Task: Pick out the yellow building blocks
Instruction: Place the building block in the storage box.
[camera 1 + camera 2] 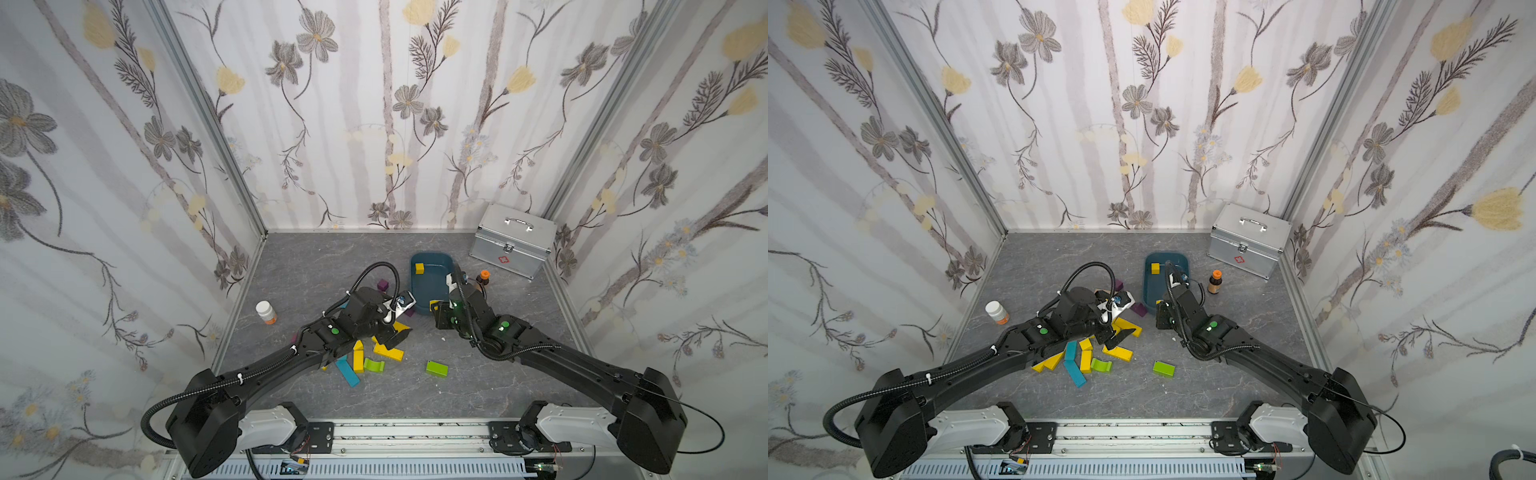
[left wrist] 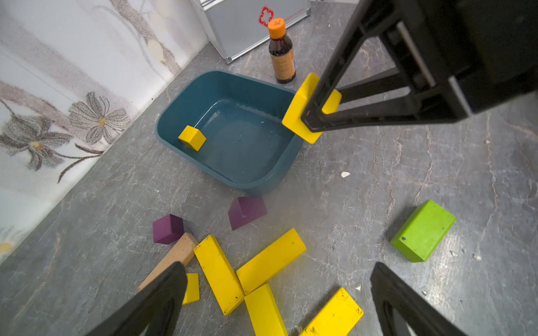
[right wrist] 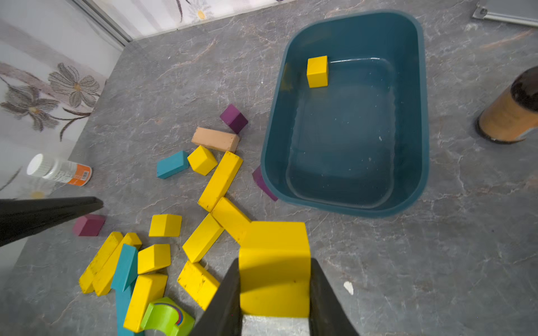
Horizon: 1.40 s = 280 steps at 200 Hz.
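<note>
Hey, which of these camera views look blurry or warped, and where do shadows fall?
In both top views the wide lens splays the walls outward; left wrist view, the left fingers are soft and a hazy smear sits by the near rim of the tub; right wrist view, a shadow crosses the held yellow block and the brown bottle is blurred.
</note>
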Available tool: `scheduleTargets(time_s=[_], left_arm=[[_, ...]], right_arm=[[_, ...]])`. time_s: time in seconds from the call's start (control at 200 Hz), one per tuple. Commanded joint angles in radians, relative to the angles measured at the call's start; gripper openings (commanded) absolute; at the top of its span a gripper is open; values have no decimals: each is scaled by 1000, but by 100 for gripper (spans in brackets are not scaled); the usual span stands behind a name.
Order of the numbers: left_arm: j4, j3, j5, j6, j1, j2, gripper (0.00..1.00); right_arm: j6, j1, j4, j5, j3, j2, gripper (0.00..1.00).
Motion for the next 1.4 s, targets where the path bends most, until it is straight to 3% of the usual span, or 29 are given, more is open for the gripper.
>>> scheduleTargets(time_s=[0.0,0.175,0.57,0.924,1.394], left_arm=[[63,29,48,-88,24,32,100],[92,99,28,-102,30,136,100],[184,255,-14,-222,66,384,100],[200,289,61,-336,121,450,100],[175,273,92,-365,123,439,100]], right_arm=[[-88,-39,56,-1,68,57,3],[-137,-80,109,35,158,139,3],[-153,-205,189,-105,306,382,3],[-147,-256,178,-139,375,507,5],[-132,-313,139,-149,504,685,6]])
